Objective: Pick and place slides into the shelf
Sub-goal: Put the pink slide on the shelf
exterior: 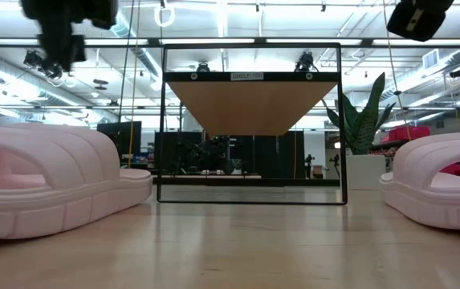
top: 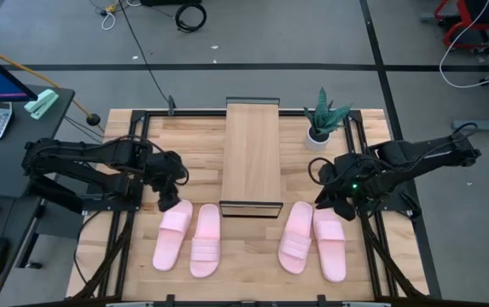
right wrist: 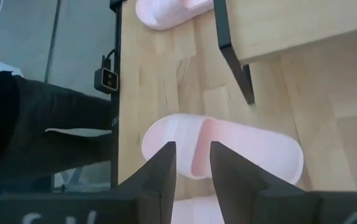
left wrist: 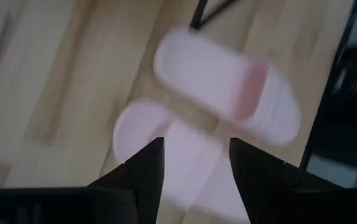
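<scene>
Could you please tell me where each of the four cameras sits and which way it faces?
High view: above the table, looking straight down on the shelf, four slides, a potted plant and both arms.
Low view: at tabletop height, facing the shelf end-on between two slides; arm parts hang at the top.
Left wrist view: on the left arm, looking down past the open left gripper at two slides.
Right wrist view: on the right arm, past the open right gripper at a slide and the shelf's corner.
All four share the slides.
</scene>
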Controlling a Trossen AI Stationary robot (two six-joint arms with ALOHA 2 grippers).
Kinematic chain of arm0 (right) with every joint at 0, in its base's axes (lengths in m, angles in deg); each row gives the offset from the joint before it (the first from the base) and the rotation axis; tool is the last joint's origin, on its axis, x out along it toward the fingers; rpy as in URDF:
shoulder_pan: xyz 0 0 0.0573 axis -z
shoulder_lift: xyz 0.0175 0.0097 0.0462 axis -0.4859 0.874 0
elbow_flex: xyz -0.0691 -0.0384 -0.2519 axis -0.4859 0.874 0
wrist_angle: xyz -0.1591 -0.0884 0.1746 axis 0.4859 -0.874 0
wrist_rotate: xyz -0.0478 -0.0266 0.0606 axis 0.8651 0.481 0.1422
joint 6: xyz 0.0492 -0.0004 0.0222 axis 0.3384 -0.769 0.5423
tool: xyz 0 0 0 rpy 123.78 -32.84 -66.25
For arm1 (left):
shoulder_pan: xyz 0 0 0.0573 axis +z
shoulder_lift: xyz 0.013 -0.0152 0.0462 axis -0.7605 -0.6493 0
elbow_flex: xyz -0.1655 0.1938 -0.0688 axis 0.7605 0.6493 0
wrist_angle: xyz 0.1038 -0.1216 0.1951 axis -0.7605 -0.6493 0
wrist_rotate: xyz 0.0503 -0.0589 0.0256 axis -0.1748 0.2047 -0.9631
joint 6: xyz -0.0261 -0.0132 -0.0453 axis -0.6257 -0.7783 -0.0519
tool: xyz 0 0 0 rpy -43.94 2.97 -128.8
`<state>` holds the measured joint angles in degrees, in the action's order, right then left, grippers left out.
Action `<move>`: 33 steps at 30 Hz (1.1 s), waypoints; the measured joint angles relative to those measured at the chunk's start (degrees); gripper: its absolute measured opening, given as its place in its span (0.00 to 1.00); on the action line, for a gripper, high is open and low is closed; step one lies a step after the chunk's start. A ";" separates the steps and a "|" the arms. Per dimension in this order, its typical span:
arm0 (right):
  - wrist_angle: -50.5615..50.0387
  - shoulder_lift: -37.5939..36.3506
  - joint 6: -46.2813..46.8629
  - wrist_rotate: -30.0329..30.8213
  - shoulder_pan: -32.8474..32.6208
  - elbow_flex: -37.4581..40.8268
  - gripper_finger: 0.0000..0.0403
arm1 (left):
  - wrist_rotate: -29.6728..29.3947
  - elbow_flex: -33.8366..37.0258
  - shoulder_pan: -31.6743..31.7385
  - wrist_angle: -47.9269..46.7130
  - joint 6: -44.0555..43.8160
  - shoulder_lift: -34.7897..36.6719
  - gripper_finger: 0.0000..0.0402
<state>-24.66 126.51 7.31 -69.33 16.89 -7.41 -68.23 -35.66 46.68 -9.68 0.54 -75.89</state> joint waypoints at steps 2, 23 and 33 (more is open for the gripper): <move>0.67 0.00 -0.36 0.41 0.00 0.00 0.26 | 1.83 0.85 0.02 -1.48 1.88 0.08 0.47; 7.13 0.04 -1.39 0.98 0.02 0.00 0.26 | 11.39 23.26 9.56 19.05 15.27 -0.02 0.43; 10.01 0.04 -1.32 0.96 0.02 0.00 0.26 | 15.30 26.35 11.30 24.25 12.52 -1.17 0.51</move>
<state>-14.64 126.56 5.98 -68.37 16.91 -7.41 -52.93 -9.31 57.98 14.57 13.05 -77.06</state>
